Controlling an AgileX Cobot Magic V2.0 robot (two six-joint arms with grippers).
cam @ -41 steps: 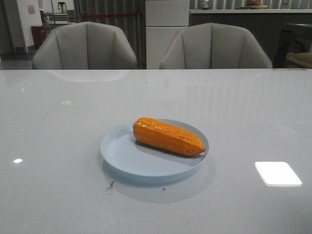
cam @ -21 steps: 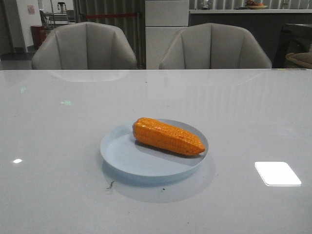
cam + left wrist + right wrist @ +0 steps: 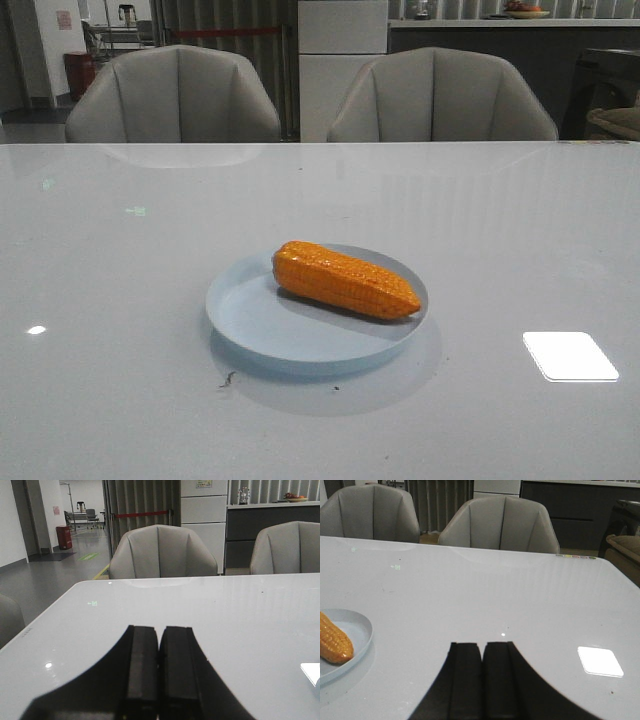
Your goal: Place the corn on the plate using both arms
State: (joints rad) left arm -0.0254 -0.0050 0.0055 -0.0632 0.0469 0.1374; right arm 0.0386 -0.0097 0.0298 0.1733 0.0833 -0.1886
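The orange-yellow corn (image 3: 345, 279) lies on its side on the pale blue plate (image 3: 255, 325) in the middle of the white table, its tapered end pointing right. In the right wrist view the corn's end (image 3: 334, 639) and the plate's rim (image 3: 366, 630) show at the edge. My left gripper (image 3: 159, 630) is shut and empty, well above bare table; plate and corn are out of its view. My right gripper (image 3: 482, 646) is shut and empty, well to the right of the plate. Neither gripper shows in the front view.
Two grey chairs (image 3: 175, 95) (image 3: 440, 95) stand behind the table's far edge. A bright light reflection (image 3: 570, 355) lies on the glossy tabletop at the right. A small dark speck (image 3: 228, 379) lies just in front of the plate.
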